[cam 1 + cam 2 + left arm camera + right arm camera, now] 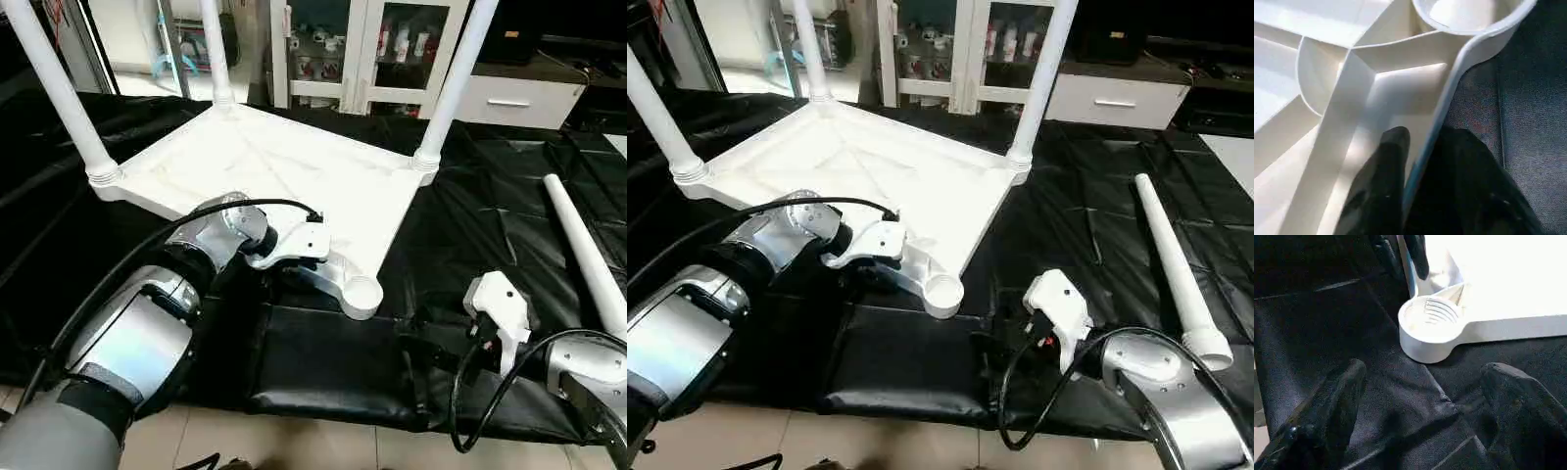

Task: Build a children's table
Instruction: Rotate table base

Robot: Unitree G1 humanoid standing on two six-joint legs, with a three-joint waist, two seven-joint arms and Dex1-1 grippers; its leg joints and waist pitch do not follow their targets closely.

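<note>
The white tabletop [294, 166] lies upside down on a black sheet, ribbed underside facing up. Three white legs stand in its sockets: at the left [59, 88], at the back [216, 49] and at the right [453, 78]. The near corner socket [1430, 318] is empty. A loose leg [1171, 255] lies flat on the sheet to the right. My left gripper [1425, 134] straddles the tabletop's near rim beside that socket, one finger inside and one outside, shut on the rim. Just to the right of the empty socket my right gripper [1425, 374] hangs low over the sheet, open and holding nothing.
The black sheet [323, 362] covers the work surface and ends at a tiled floor near me. A white cabinet with glass doors [362, 49] and a white drawer unit [519, 98] stand behind the table. Cables loop from both wrists.
</note>
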